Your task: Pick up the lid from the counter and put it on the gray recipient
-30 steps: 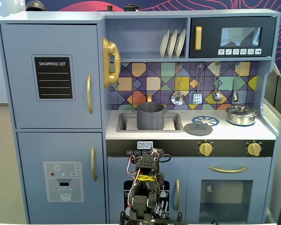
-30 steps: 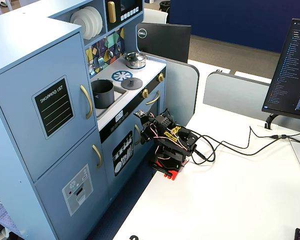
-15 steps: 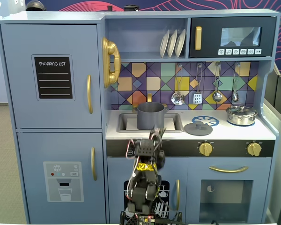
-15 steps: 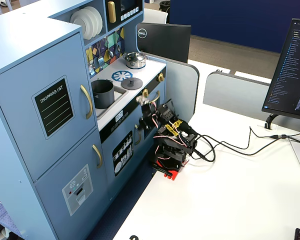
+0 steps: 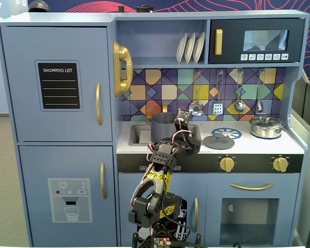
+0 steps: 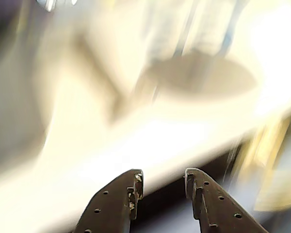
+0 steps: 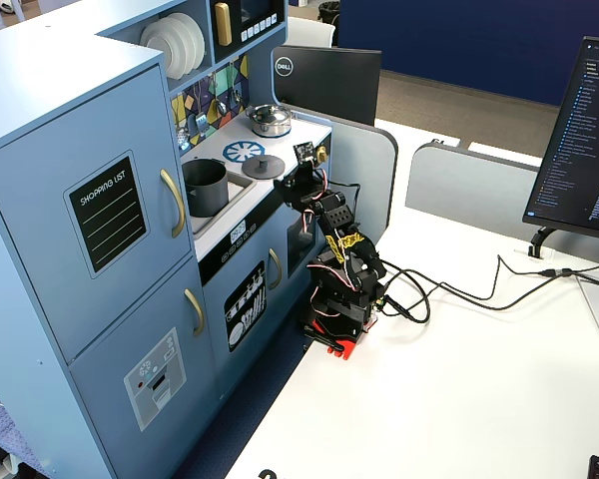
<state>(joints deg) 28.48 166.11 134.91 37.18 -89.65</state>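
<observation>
The lid (image 5: 218, 140), a flat dark-gray disc with a small knob, lies on the white counter right of the sink; it also shows as the lid (image 7: 264, 166) and, blurred, as the lid (image 6: 199, 77). The gray recipient (image 5: 161, 124) stands in the sink, partly behind my arm, and is seen as the gray recipient (image 7: 206, 187) from the side. My gripper (image 6: 163, 177) is open with nothing between its fingers. It hovers at the counter's front edge as the gripper (image 5: 190, 140) and the gripper (image 7: 288, 188), short of the lid.
A shiny steel pot (image 5: 266, 126) with its own lid sits at the counter's right end. Gold knobs (image 5: 227, 164) line the front panel below. Utensils (image 5: 217, 106) hang on the backsplash. A monitor (image 7: 584, 130) and cables (image 7: 459, 289) are on the white table.
The arm has unfolded from its low tucked pose before the lower doors and risen to counter height. The gripper now reaches over the counter edge toward the lid.
</observation>
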